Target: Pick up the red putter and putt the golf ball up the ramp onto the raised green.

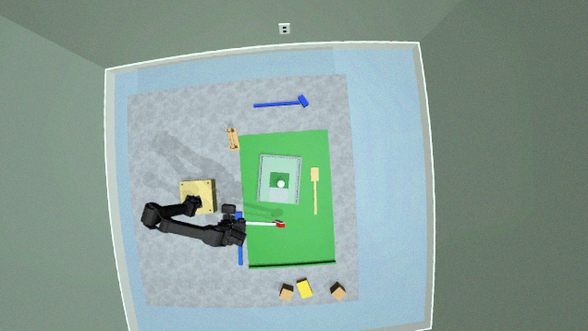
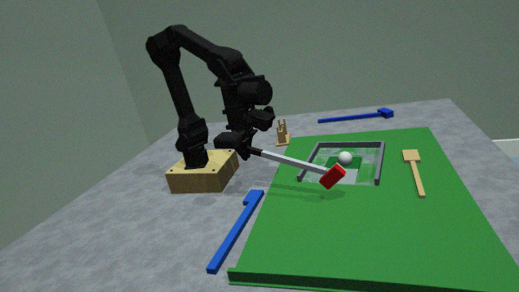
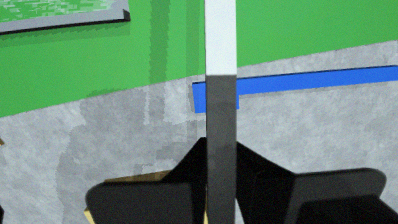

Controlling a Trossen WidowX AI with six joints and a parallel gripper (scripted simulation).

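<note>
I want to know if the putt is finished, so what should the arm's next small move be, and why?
Probably just hold the red putter steady, or ease it slightly back from the ramp. The golf ball already sits on the dark green patch in the middle of the raised green, so another stroke seems unneeded. The gripper is shut on the putter's grip, and its head hangs above the mat, near the ramp.

Grey mottled stone-look worktop (image 2: 102, 228) showing matt, blotchy finish. Flat green putting mat (image 2: 367, 228) looking smooth, matt, felt-like. Red-headed putter with pale grey shaft (image 2: 294, 162) appearing smooth, plastic-like, dark matt grip. Small white golf ball (image 2: 345, 157) showing slight sheen. Grey-walled raised green (image 2: 377, 163) looking hard, matt. Tan wood-look base block (image 2: 200, 175) and tan wood-look paddle (image 2: 415, 171) showing plain matt finish. Black matt fingers looking like plastic.
</note>
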